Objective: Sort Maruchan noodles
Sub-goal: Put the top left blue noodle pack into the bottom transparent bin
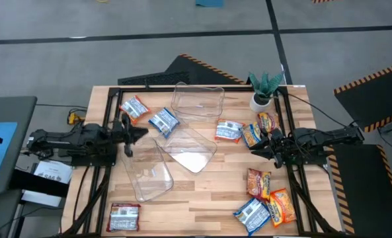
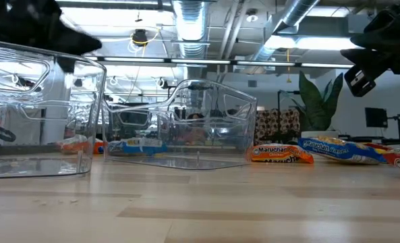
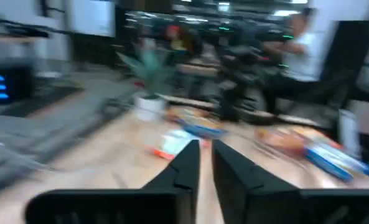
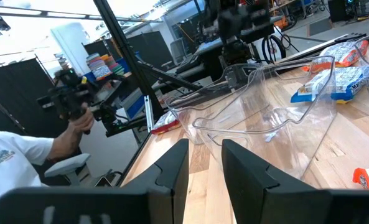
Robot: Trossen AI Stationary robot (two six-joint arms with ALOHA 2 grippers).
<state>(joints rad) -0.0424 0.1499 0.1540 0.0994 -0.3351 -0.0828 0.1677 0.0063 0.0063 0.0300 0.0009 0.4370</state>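
Surface [image 1: 202, 198]: open wood lay along the front edge, between the corner packets.
Bins [image 1: 182, 155]: three clear ones filled the centre.
Noodles [image 1: 262, 198]: packets scattered, most toward the right edge.
Left hand [image 1: 131, 134]: near the left edge, fingers nearly together, empty.
Right hand [image 1: 270, 144]: near the right edge, fingers apart, empty.

Evenly and brightly lit from overhead, with long ceiling light strips [image 2: 186, 20] visible in the low view and only faint, soft shadows on the wooden table [image 1: 202, 192]. Heavily motion-blurred throughout the left wrist view, smearing the potted plant [image 3: 148, 74] and everything beyond it. Glare and bright reflections on the clear bins [image 2: 186, 121], a blown-out white backdrop in the right wrist view, and a soft, out-of-focus near tabletop in the low view.
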